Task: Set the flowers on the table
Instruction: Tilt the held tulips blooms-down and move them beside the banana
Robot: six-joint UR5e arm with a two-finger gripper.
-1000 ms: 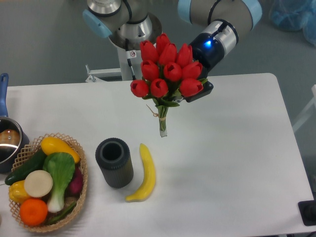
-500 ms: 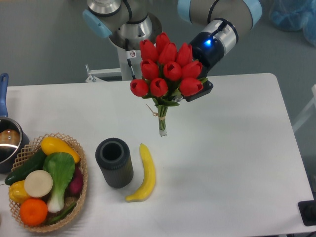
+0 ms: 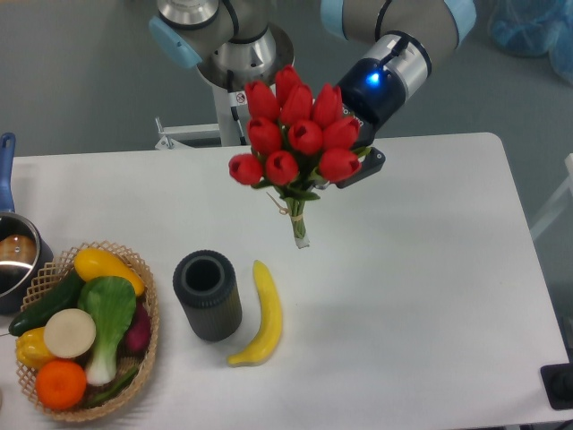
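Note:
The flowers (image 3: 294, 136), a bunch of red tulips with green leaves and stems tied with tan string, hang in the air above the back middle of the white table (image 3: 421, 269). The stem ends (image 3: 301, 235) point down toward the tabletop. My gripper (image 3: 351, 167) is shut on the flowers just under the heads on their right side; its fingers are mostly hidden behind the blooms.
A dark grey cylindrical vase (image 3: 208, 294) stands in front of the flowers with a banana (image 3: 260, 314) beside it. A wicker basket of vegetables (image 3: 83, 331) sits at the front left, and a pot (image 3: 16, 253) at the left edge.
The flower heads have shifted slightly left and down; the bunch has tilted a little. Nothing else has moved.

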